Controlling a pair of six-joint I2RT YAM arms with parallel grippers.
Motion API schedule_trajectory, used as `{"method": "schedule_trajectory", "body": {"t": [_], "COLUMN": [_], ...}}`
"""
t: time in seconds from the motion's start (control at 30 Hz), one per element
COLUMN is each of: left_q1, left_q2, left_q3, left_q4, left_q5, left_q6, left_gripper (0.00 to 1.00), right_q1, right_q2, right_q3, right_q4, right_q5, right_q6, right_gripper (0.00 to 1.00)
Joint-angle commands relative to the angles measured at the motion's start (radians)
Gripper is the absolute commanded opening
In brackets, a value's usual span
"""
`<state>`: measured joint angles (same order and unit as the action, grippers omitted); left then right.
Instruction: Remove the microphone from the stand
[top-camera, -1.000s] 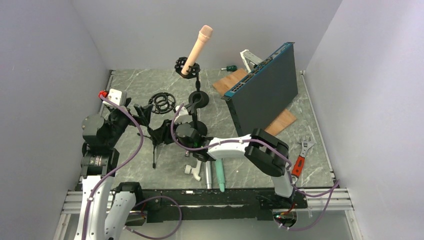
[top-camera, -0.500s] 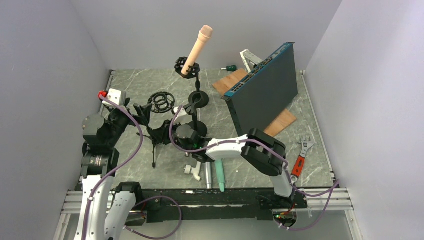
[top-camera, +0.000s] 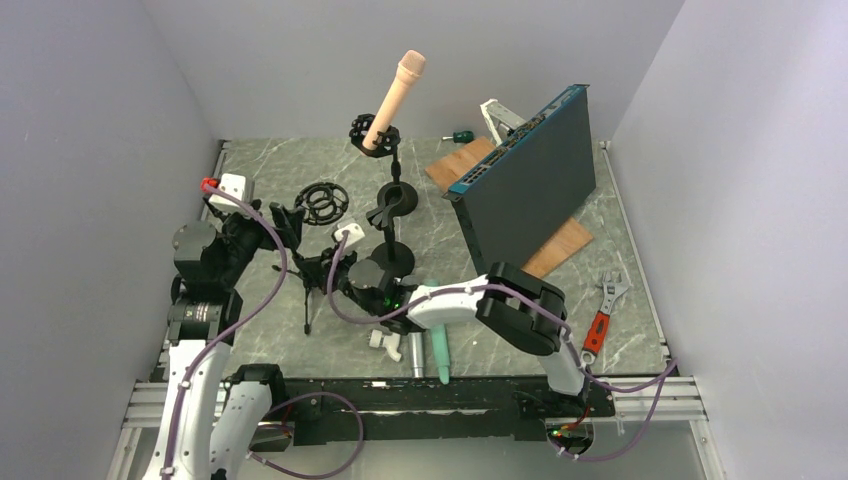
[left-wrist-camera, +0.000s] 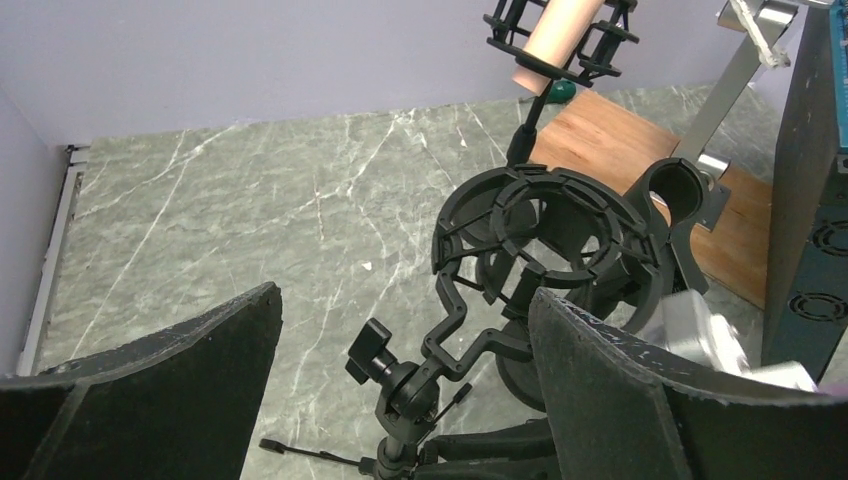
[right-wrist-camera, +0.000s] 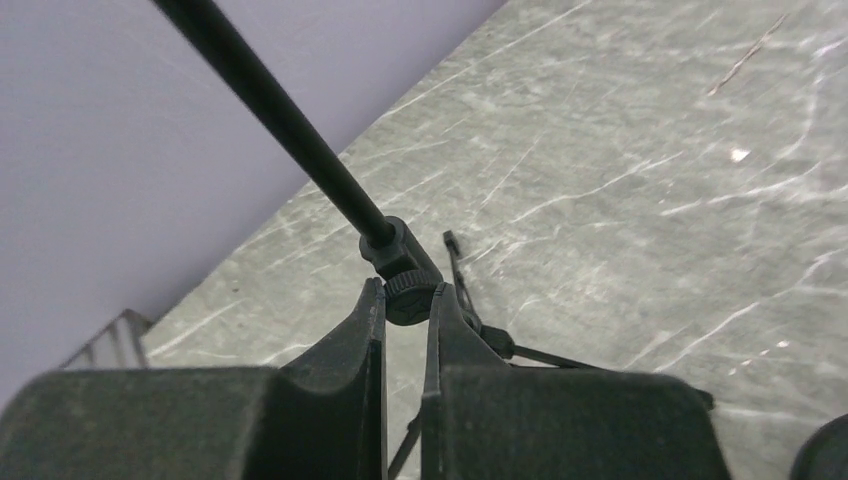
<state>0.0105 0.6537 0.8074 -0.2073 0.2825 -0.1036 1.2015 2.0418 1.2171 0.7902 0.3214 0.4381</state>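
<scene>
- Microphone (top-camera: 393, 98): peach, seated in the black shock mount (top-camera: 375, 134) on top of the rear stand. Long axis tilted, head up and to the right, tail down-left.
- Open air above the head. Leaning network switch (top-camera: 530, 185) to its right, apart; back wall behind.
- Left gripper (left-wrist-camera: 405, 300): fingers spread wide, empty shock mount (left-wrist-camera: 545, 235) ahead, not touched.
- Right gripper (right-wrist-camera: 405, 305): fingers nearly together, pinching the tripod collar (right-wrist-camera: 403, 272).

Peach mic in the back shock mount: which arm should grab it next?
Left. The left gripper is open with the peach microphone ahead in its view; the right gripper is shut on the tripod stand collar.
</scene>
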Motion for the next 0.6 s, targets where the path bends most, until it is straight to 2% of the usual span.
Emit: {"method": "schedule_trajectory", "body": {"t": [0.0, 0.43, 0.57], "left_q1": [0.007, 0.029, 0.031], "left_q2": [0.006, -0.014, -0.011], "left_q3": [0.004, -0.004, -0.002], "left_q4": [0.012, 0.010, 0.004], "left_q5": [-0.025, -0.056, -0.063], "left_q6": [-0.022, -0.022, -0.024], "left_gripper": [0.96, 0.97, 0.97], "right_q1": [0.043, 0.126, 0.140], "right_q2": [0.041, 0.167, 0.183], "right_q3": [0.017, 0.138, 0.148], "right_q4": [-0.010, 0.024, 0.073], "right_q5": [0.114, 0.278, 0.300], "right_q6": [-0.295, -1.073, -1.184], "right_gripper": [0.00, 0.00, 0.00]}}
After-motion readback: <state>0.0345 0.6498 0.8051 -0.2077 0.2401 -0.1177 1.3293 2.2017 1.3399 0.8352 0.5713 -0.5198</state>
